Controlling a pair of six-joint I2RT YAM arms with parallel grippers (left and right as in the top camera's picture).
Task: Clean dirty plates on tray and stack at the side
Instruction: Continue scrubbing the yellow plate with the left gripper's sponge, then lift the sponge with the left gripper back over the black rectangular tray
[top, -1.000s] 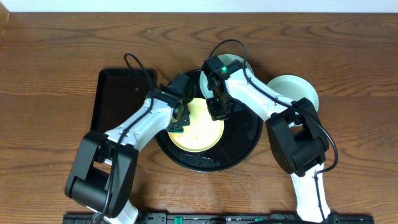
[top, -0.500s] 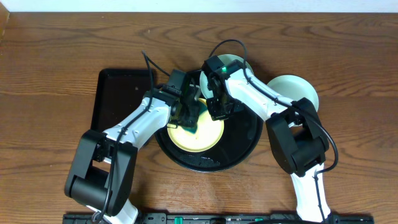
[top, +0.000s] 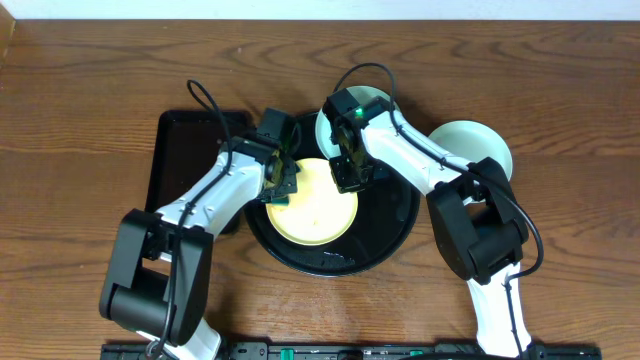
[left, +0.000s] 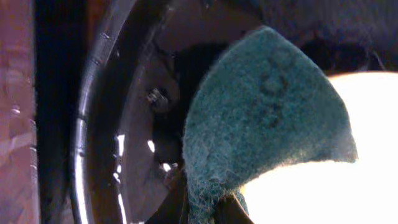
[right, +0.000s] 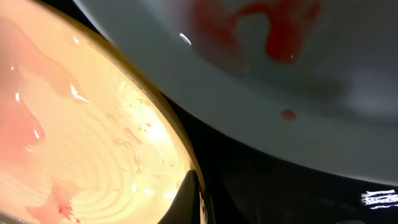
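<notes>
A: Where did the tray and plates sit?

B: The round black tray (top: 388, 240) lay mid-table. It held the yellow plate (top: 315, 212) and, at its far edge, a mint plate (right: 280, 74) smeared red. Another mint plate (top: 472, 138) rested on the wood to the right.

A: What had changed from half a second before?

B: The left gripper (top: 280, 188) had drawn back from over the yellow plate to its left rim, fingers clamped on the green scouring pad (left: 261, 124). The right gripper (top: 348, 178) stayed at the plate's right rim. I couldn't tell whether it pinched.
</notes>
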